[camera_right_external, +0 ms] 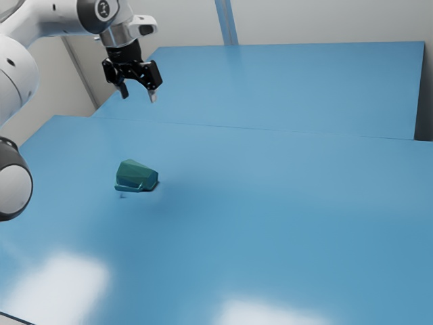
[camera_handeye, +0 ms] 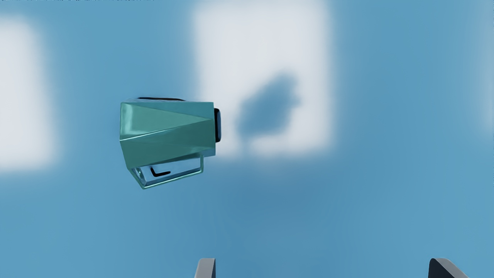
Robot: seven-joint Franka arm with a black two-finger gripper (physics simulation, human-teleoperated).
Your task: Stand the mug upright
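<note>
Green and faceted, the mug (camera_right_external: 137, 176) lies on its side on the blue table (camera_right_external: 270, 223), its wider end toward the exterior view's left and its narrower end toward the right. In the wrist view we note the handle (camera_handeye: 173, 180) standing out from the flank on the side toward the fingertips. We find the gripper (camera_right_external: 138, 95) open and empty, raised well above the table and apart from the mug, its two fingers spread. The upright condition is not met as things lie. We judge the step in hand to be the approach to a grasp; no hold exists at present. The next move, in our assessment, calls for bringing the hand over the mug, lining the fingers up with either the body or the handle, and lowering with them spread before closing. A turn onto the base must then follow, and we cannot establish with certainty which end that is. We flag one hazard: the slanted faces may let the mug slip or roll if pinched off-centre.
</note>
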